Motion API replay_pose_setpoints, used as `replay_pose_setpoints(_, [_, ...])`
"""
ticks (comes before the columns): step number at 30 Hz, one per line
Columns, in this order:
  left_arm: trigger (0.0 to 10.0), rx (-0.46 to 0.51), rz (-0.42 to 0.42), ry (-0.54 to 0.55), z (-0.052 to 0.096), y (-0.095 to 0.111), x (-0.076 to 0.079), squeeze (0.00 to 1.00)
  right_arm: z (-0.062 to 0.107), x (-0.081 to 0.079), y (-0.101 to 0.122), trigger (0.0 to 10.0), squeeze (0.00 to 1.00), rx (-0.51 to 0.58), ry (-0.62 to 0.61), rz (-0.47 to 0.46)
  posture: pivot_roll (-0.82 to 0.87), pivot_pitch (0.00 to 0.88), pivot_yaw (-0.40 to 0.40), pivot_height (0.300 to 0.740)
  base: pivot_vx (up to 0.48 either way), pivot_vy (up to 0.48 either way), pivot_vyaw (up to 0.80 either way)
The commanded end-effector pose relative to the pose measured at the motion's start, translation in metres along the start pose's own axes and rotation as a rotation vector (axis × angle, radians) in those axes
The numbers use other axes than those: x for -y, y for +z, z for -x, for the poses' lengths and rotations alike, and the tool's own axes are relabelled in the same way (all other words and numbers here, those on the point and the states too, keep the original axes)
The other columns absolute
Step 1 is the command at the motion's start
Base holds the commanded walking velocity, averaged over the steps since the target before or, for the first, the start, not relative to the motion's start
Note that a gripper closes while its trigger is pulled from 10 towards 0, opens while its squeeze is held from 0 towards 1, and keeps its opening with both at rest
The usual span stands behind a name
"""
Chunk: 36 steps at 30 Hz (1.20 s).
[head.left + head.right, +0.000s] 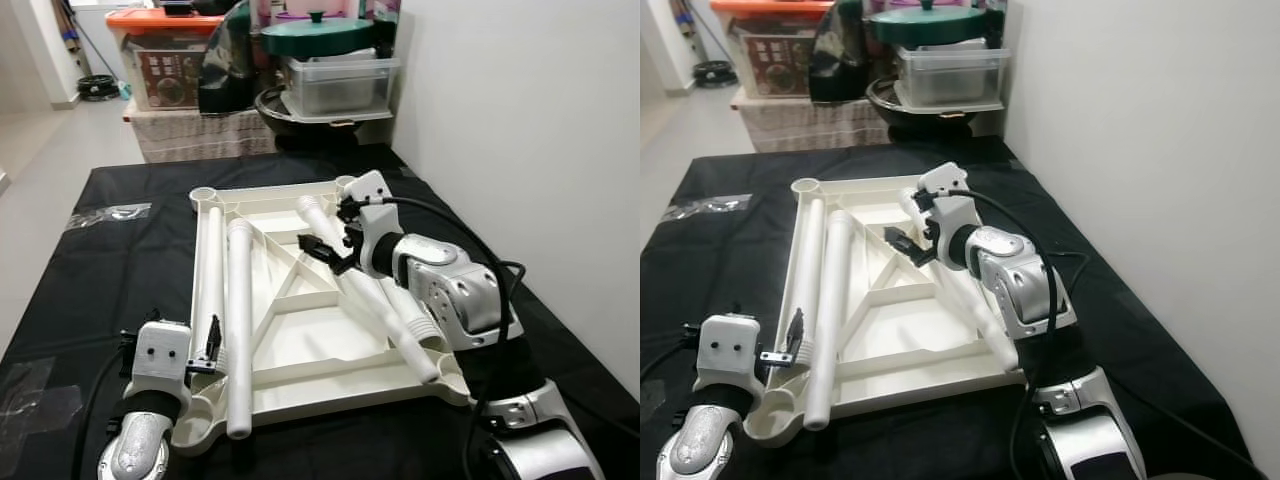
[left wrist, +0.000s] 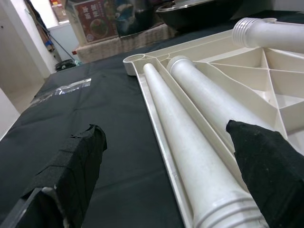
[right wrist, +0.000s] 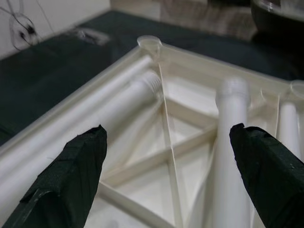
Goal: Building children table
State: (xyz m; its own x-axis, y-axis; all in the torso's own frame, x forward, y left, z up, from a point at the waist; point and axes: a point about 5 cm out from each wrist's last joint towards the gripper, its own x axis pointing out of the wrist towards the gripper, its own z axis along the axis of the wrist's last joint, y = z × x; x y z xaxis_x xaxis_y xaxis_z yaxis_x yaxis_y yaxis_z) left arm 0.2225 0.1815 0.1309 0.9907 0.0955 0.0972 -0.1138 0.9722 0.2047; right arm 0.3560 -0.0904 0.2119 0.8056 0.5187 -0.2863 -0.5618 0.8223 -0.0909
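Cream plastic tabletop (image 1: 300, 340) lies upside down on a black cloth (image 1: 100, 270), four legs lying loose on it. Two legs (image 1: 238, 330) lie along its left edge, two (image 1: 370, 295) on its right. The left gripper (image 1: 213, 340) hangs wide open at the near-left corner, holding nothing. The right gripper (image 1: 325, 250) hovers wide open, empty, over the far right legs.
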Motion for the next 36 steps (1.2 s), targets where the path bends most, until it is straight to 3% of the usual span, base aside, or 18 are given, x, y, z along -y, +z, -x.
replay_pose_setpoints(1, [10.0, -0.014, -0.001, 0.000, 0.000, -0.002, 0.001, 0.00, -0.007, 0.002, -0.018, 10.0, 1.00, -0.078, -0.034, -0.039, 0.01, 0.000, -0.053, 0.740, 0.000, 0.000, 0.00])
replay_pose_setpoints(3, [10.0, -0.015, -0.002, 0.003, 0.000, -0.003, 0.000, 0.00, -0.015, 0.002, -0.039, 10.0, 1.00, -0.170, -0.052, -0.104, 0.01, 0.000, -0.055, 0.740, 0.000, 0.000, 0.00])
replay_pose_setpoints(6, [10.0, -0.015, -0.003, 0.004, 0.000, -0.003, 0.000, 0.00, -0.016, 0.002, -0.043, 10.0, 1.00, -0.191, -0.058, -0.116, 0.01, 0.000, -0.055, 0.740, 0.000, 0.000, 0.00])
replay_pose_setpoints(8, [10.0, -0.015, -0.003, 0.005, 0.001, -0.003, 0.000, 0.00, -0.018, 0.011, -0.053, 10.0, 1.00, -0.224, -0.114, -0.112, 0.01, 0.000, -0.062, 0.740, 0.000, 0.000, 0.00])
replay_pose_setpoints(9, [10.0, -0.015, -0.002, 0.006, 0.001, -0.003, 0.000, 0.00, -0.018, 0.014, -0.056, 10.0, 0.79, -0.238, -0.126, -0.115, 0.01, 0.000, -0.065, 0.740, 0.000, 0.000, 0.00])
replay_pose_setpoints(10, [10.0, -0.015, -0.002, 0.006, 0.001, -0.003, 0.000, 0.00, -0.018, 0.014, -0.056, 10.0, 0.79, -0.238, -0.126, -0.115, 0.01, 0.000, -0.065, 0.740, 0.000, 0.000, 0.00])
replay_pose_setpoints(11, [10.0, -0.015, -0.001, 0.008, 0.001, -0.003, 0.001, 0.00, -0.019, 0.015, -0.060, 10.0, 0.25, -0.252, -0.123, -0.122, 0.01, 0.000, -0.065, 0.740, 0.000, 0.000, 0.00])
replay_pose_setpoints(12, [10.0, -0.016, 0.000, 0.008, 0.001, -0.003, 0.001, 0.00, -0.020, 0.014, -0.063, 10.0, 0.00, -0.271, -0.108, -0.135, 0.01, 0.000, -0.066, 0.740, 0.000, 0.000, 0.00])
replay_pose_setpoints(19, [10.0, -0.016, -0.002, 0.007, 0.000, -0.003, 0.002, 0.00, -0.022, 0.018, -0.089, 10.0, 0.00, -0.391, -0.116, -0.130, 0.01, 0.000, -0.074, 0.740, 0.000, 0.000, 0.00])
replay_pose_setpoints(30, [10.0, -0.016, 0.000, 0.003, 0.000, -0.003, 0.004, 0.00, -0.020, 0.038, -0.082, 10.0, 0.00, -0.342, -0.215, -0.128, 0.01, 0.000, -0.069, 0.740, 0.000, 0.000, 0.00])
replay_pose_setpoints(36, [10.0, -0.012, -0.003, 0.003, -0.001, -0.003, 0.002, 0.00, -0.024, 0.043, -0.058, 10.0, 0.00, -0.189, -0.225, -0.233, 0.01, 0.000, -0.065, 0.740, 0.000, 0.000, 0.00])
